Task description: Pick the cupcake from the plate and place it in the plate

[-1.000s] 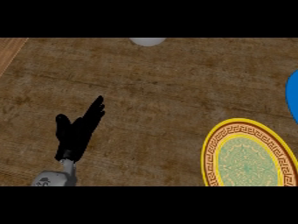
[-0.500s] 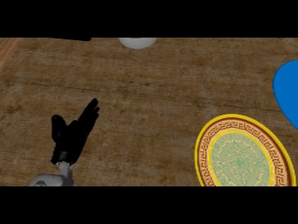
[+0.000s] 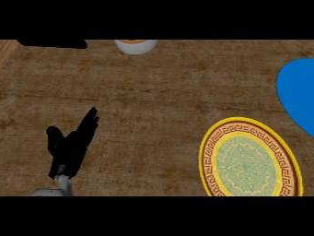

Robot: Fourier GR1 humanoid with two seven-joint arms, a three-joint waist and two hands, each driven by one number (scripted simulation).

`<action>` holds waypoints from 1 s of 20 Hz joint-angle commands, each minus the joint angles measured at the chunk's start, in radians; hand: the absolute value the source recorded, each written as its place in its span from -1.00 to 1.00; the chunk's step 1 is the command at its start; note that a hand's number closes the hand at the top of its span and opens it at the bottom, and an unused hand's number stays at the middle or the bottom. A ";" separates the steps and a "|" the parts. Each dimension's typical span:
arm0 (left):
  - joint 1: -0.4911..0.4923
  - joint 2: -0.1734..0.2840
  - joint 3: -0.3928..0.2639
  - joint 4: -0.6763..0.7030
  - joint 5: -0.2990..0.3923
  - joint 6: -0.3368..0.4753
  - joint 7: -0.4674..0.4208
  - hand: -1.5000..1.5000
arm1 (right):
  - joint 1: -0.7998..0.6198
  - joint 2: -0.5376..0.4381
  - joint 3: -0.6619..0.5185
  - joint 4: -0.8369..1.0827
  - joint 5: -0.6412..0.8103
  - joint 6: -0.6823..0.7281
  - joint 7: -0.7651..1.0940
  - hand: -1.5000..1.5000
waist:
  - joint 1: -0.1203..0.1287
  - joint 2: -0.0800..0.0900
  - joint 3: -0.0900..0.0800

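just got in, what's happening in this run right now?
Nothing is held yet. The left hand shows at the lower left, open, fingers straight and pointing up the counter, touching nothing. The cupcake sits at the far edge, cut off by the top of the view. A yellow patterned plate lies at the lower right with nothing on it, and a blue plate is beside it at the right edge. The right hand can't be made out.

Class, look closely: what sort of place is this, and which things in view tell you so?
Probably a dining or kitchen surface: a brown wooden tabletop carries a round yellow-rimmed patterned plate, a plain blue plate, and a white-cased cupcake at the far edge.
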State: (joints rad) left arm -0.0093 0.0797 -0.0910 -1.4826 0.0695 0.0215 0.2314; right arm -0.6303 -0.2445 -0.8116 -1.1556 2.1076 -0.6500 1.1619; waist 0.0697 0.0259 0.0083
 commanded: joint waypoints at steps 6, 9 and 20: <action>0.009 0.030 0.037 0.014 0.016 -0.010 0.019 0.00 | -0.033 0.024 -0.275 0.225 -0.230 -0.135 0.112 -1.00 | -0.034 -0.006 -0.002; 0.021 -0.004 0.027 0.049 0.010 0.005 -0.020 0.00 | -0.056 -0.009 -0.300 0.349 -0.340 -0.247 0.003 -1.00 | -0.037 -0.007 -0.003; 0.011 0.017 0.041 0.043 0.016 -0.014 -0.014 0.00 | -0.056 -0.016 -0.253 0.406 -0.529 -0.752 -0.266 -1.00 | -0.040 -0.012 -0.004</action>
State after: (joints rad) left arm 0.0078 0.0887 -0.0639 -1.4761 0.0832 0.0105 0.2146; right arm -0.6848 -0.2988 -1.0787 -0.7450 1.6208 -1.1505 0.8915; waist 0.0354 0.0116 0.0086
